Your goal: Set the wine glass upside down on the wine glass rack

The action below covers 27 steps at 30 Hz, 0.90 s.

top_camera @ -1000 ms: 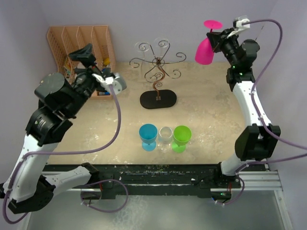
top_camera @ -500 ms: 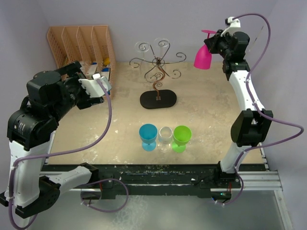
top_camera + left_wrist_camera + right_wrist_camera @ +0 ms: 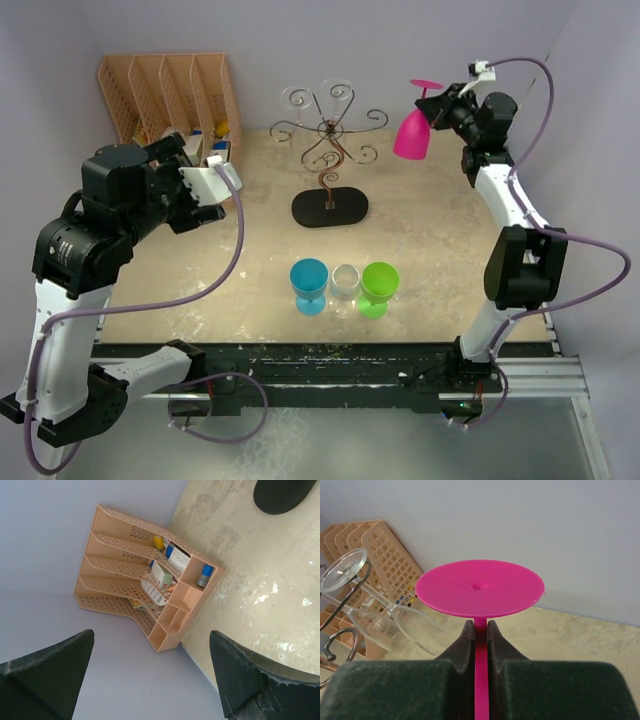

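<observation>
Table (image 3: 450,260): sandy, worn top, lavender walls behind; my two arms rise from its near edge.

Left arm raised over the left side of the table; left gripper (image 3: 150,645) spread wide, nothing between its fingers, facing the peach organizer (image 3: 145,580) in the far left corner; a few small bottles and packets sit in its bins, too small to name.

Right arm stretched up toward the far right; right gripper (image 3: 480,630) pressed tight on the stem of the pink wine glass (image 3: 412,135), just under the foot.

Wine glass rack (image 3: 330,208): dark wire stand on a black oval base, far middle of the table; scroll arms spread from a wavy stem; two hanging clear glasses are slung upside down by their feet from the scrolls, seen from the right wrist.

Pink wine glass: in the air, foot uppermost, bowl down and tilted, to the right of the rack, close to its right-hand scroll and apart from it; not on the rack.

Near middle of the table, a row of three upright glasses, side by side: blue glass (image 3: 309,285), clear glass (image 3: 345,290), green glass (image 3: 379,288); whether they touch I cannot tell.
</observation>
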### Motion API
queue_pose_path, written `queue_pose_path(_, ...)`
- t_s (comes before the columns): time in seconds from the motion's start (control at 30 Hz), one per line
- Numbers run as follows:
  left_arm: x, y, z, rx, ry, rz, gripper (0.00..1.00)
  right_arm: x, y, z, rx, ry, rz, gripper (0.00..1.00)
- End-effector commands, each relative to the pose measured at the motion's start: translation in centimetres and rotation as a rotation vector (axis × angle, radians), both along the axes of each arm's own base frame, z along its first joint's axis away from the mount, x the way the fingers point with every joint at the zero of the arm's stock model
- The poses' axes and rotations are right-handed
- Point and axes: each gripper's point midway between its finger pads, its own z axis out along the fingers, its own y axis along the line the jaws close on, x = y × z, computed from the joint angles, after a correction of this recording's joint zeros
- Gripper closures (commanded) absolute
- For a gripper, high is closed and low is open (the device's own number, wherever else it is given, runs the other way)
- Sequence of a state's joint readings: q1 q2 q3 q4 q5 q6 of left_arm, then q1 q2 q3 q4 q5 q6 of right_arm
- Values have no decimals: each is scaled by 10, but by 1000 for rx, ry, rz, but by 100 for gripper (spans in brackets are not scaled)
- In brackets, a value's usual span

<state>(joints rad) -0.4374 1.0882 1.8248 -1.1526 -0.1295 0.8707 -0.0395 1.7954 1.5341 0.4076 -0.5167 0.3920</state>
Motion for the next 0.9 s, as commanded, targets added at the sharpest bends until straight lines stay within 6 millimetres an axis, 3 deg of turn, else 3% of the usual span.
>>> queue_pose_path(0.0,-3,-8,-5,-63,31,-26,0,-18,3,73,-29,-275,3,100)
queue_pose_path(0.1,-1,-10,-8,-76,46,-26,0,-16,19,66,-60,-345,110,100)
queue_pose_path(0.33,0,-14,3,-145,31,-28,0,-42,54,60,-70,-621,298,100)
queue_pose_path(0.47,-1,-12,6,-145,20,-17,0,-43,79,51,-37,-619,428,100)
queue_pose_path(0.73,1,-6,16,-176,-18,17,0,-50,110,47,-25,-691,520,100)
queue_pose_path(0.87,2,-7,14,-173,-9,13,0,-66,117,59,9,-758,550,100)
